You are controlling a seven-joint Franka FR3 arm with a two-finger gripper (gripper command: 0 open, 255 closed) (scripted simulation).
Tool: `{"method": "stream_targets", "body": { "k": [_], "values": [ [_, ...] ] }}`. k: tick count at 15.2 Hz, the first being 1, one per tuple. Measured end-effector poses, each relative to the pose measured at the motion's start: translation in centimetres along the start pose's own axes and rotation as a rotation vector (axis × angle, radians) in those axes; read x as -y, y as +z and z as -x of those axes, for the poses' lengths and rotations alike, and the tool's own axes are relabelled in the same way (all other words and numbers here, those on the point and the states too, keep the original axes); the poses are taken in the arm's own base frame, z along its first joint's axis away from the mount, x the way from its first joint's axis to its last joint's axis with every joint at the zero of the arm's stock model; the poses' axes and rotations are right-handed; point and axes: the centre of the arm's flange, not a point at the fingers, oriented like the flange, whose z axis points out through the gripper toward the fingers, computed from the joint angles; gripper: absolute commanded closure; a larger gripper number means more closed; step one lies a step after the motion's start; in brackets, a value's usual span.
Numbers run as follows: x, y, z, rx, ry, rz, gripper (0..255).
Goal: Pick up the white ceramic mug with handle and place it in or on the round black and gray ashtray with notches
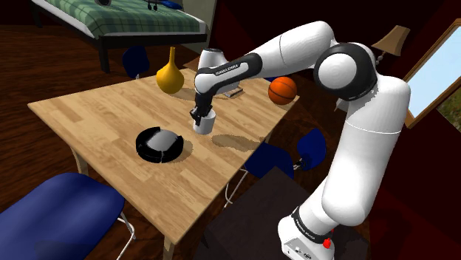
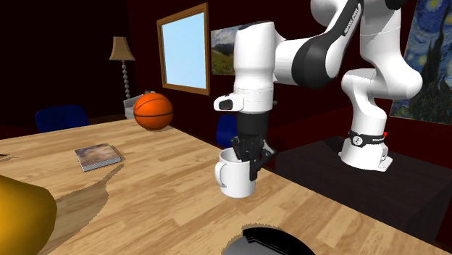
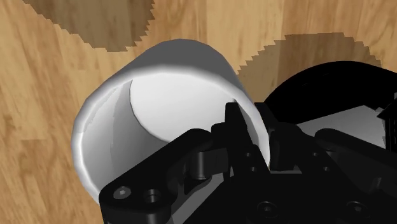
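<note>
We see the claw [image 2: 248,157] clamped on the wall of the white mug [image 2: 235,182], upright at the worktop [image 1: 96,118] near the ashtray [image 1: 160,142]: grasp looks done, carrying and placing remain.

**Bare wood between mug and ashtray**

In the shoulder view we see only bare bench [image 1: 89,118] wood between the white mug [image 1: 203,125] and the round black-and-grey ashtray [image 1: 161,142], which lie near each other. Nothing stands in that stretch, and the air above the ashtray is open. The jaws clasp the mug's wall, one inside and one outside, so part of its mouth is taken. Toward that view's top, well apart from the mug, we find the yellow vase [image 1: 170,77], the small book [image 1: 234,92] and the basketball [image 1: 281,90]. The blue chair [image 1: 59,221] sits off the bench, beyond its lower-left edge.
</note>
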Motion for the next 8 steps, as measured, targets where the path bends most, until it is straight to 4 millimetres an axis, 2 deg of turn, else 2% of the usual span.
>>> {"method": "stream_targets", "body": {
  "k": [8],
  "values": [
    [0.0, -4.3, 0.1, 0.000, 0.000, 0.000, 255]
  ]
}}
